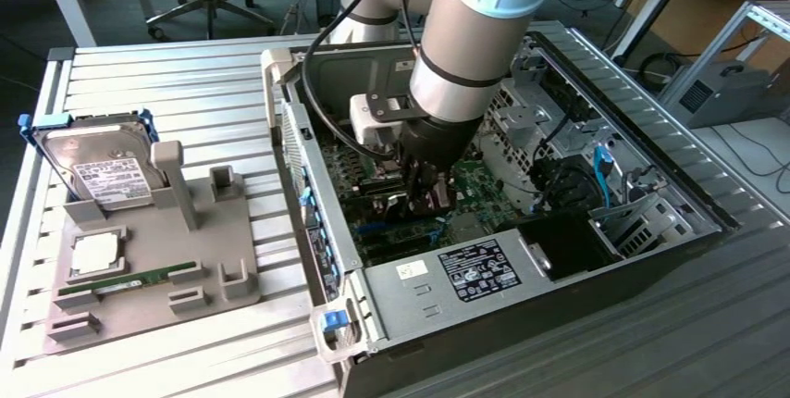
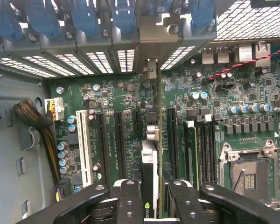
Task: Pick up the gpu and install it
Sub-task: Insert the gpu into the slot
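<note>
The gpu [image 2: 150, 161] is a thin card that the wrist view sees edge-on, standing upright over the green motherboard [image 2: 116, 93] in line with a long black slot. Its grey metal bracket [image 2: 151, 44] sits against the case's rear slot openings. My gripper [image 2: 151, 203] is shut on the card's upper edge, one black finger [image 2: 129, 200] on each side. In the exterior view the gripper [image 1: 423, 196] reaches down into the open computer case [image 1: 642, 111], low over the board. Whether the card sits fully in the slot cannot be told.
Blue slot latches [image 2: 84, 18] line the case's rear wall. A white slot [image 2: 86, 144], a cable bundle [image 2: 37, 121] and the CPU socket [image 2: 247, 172] flank the card. On the exterior view's left, a grey holder [image 1: 161, 259] carries a hard drive [image 1: 105, 171] and a green RAM stick [image 1: 142, 279].
</note>
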You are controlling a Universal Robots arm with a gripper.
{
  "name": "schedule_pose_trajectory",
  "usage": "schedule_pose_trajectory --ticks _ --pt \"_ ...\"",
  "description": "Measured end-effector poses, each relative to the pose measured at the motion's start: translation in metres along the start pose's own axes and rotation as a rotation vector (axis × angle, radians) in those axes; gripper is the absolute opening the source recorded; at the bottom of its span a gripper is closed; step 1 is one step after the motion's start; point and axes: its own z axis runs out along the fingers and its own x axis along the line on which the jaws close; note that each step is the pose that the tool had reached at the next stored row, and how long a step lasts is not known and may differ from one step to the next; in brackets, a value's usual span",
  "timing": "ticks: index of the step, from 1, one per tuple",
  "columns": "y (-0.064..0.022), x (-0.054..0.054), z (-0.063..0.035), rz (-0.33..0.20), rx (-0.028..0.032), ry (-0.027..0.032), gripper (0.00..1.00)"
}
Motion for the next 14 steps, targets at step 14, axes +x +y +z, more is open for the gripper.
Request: schedule_pose_trajectory --ticks 14 --pt "0.0001 -0.001 -0.0021 -0.002 0.0005 0.0079 0.27"
